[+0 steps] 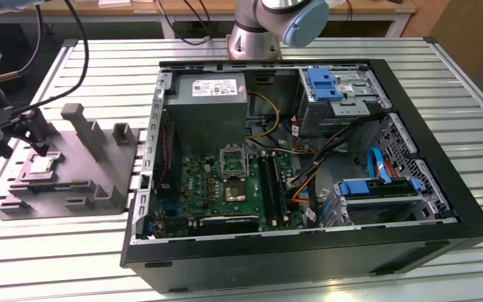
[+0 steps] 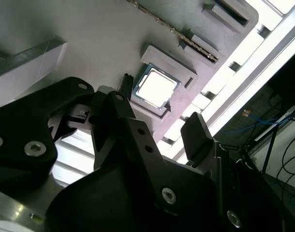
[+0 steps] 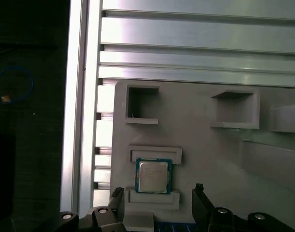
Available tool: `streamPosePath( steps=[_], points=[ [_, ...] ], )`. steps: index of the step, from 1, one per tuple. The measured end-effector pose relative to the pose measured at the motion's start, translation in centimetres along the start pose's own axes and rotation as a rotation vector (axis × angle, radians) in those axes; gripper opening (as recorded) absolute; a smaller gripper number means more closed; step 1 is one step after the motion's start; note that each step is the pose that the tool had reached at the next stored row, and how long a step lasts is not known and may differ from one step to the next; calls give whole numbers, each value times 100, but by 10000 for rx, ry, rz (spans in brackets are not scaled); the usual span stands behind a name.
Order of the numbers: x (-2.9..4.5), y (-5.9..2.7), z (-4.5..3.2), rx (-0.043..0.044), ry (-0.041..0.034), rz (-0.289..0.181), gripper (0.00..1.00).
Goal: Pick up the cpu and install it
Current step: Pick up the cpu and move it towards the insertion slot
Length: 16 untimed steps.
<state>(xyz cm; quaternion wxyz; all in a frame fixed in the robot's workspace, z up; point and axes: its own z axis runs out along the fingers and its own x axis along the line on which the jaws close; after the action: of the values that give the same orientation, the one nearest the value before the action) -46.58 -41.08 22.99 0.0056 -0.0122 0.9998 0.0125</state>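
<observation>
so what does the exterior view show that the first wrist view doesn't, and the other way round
Exterior view: the open computer case, its green board and the grey power supply.
First wrist view: empty pockets in the grey fixture seen close, and the gripper with jaws apart on either side of the cpu.
Both: the cpu lying in that fixture on the slatted table.
</observation>
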Motion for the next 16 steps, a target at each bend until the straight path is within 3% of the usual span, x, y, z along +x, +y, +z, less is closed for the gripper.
streamPosePath(
  steps=[16],
  points=[
    [2,18,241,2,-5,182,66]
  ],
)
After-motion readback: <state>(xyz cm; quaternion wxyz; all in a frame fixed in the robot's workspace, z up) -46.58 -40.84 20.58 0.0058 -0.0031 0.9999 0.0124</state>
